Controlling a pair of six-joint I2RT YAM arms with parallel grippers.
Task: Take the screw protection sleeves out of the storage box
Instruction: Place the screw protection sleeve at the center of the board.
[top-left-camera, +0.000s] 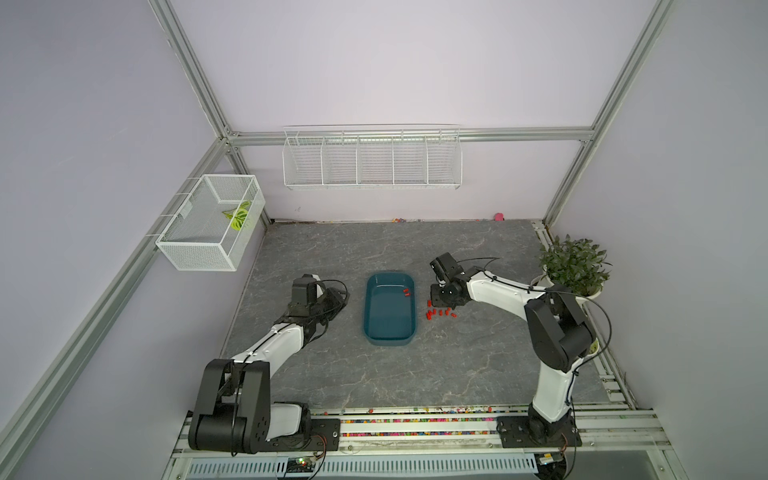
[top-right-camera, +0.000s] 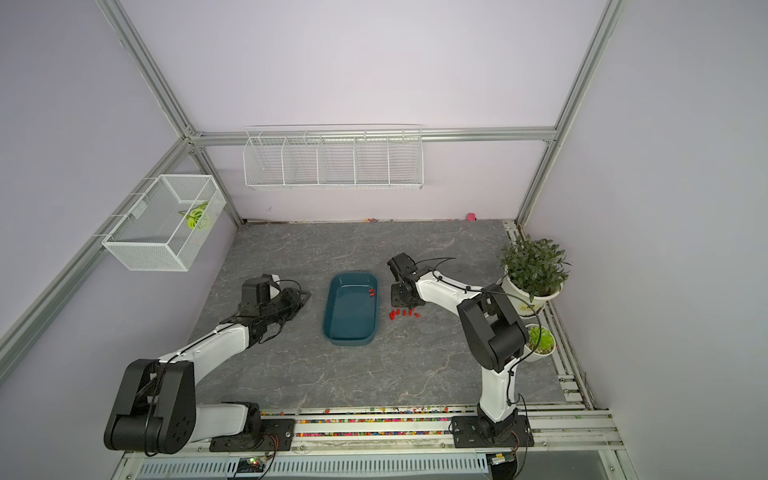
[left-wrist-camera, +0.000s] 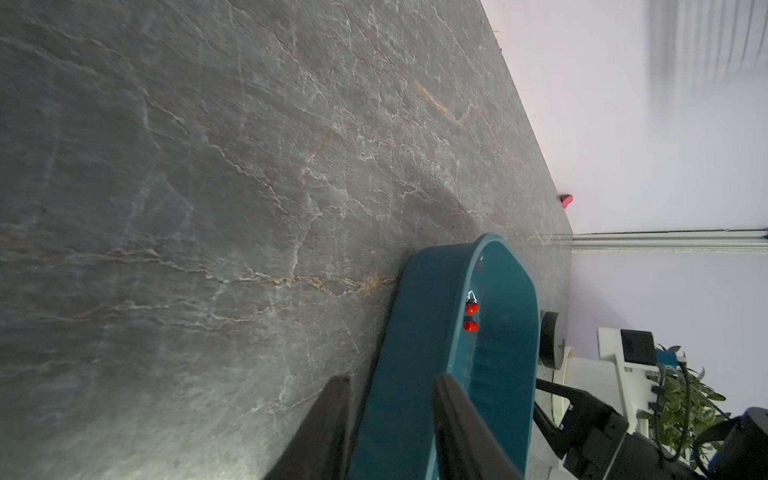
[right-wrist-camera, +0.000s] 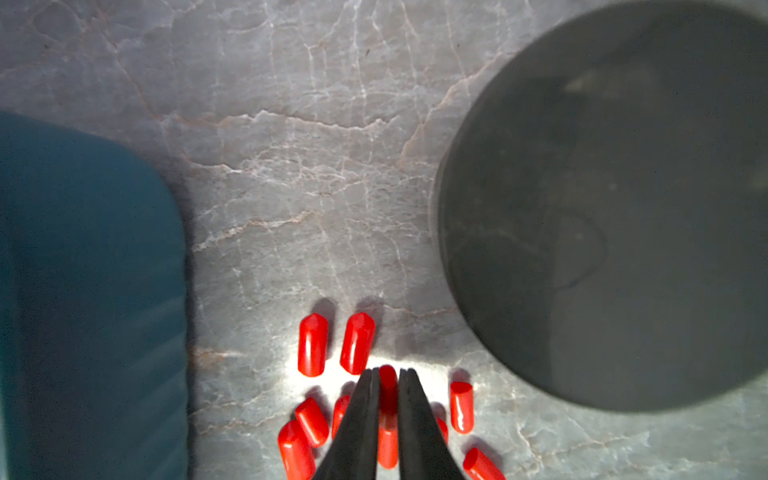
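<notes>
The teal storage box (top-left-camera: 388, 320) (top-right-camera: 349, 316) stands mid-table. Two red screw protection sleeves (left-wrist-camera: 471, 308) lie inside near its far right corner (top-left-camera: 406, 292). Several more sleeves (top-left-camera: 438, 312) (top-right-camera: 403, 313) (right-wrist-camera: 312, 345) lie on the table just right of the box. My right gripper (top-left-camera: 446, 308) (right-wrist-camera: 389, 372) points down into that pile, shut on one sleeve (right-wrist-camera: 388, 382) pinched between its tips. To the left of the box, apart from it, my left gripper (top-left-camera: 341, 298) (left-wrist-camera: 390, 380) lies low and open, holding nothing.
A black round canister (right-wrist-camera: 602, 208) stands close behind the pile, beside the right gripper. Potted plants (top-left-camera: 575, 266) sit at the right edge. White wire baskets (top-left-camera: 372, 162) (top-left-camera: 212, 220) hang on the walls. Coloured beads (top-left-camera: 415, 419) fill the front rail.
</notes>
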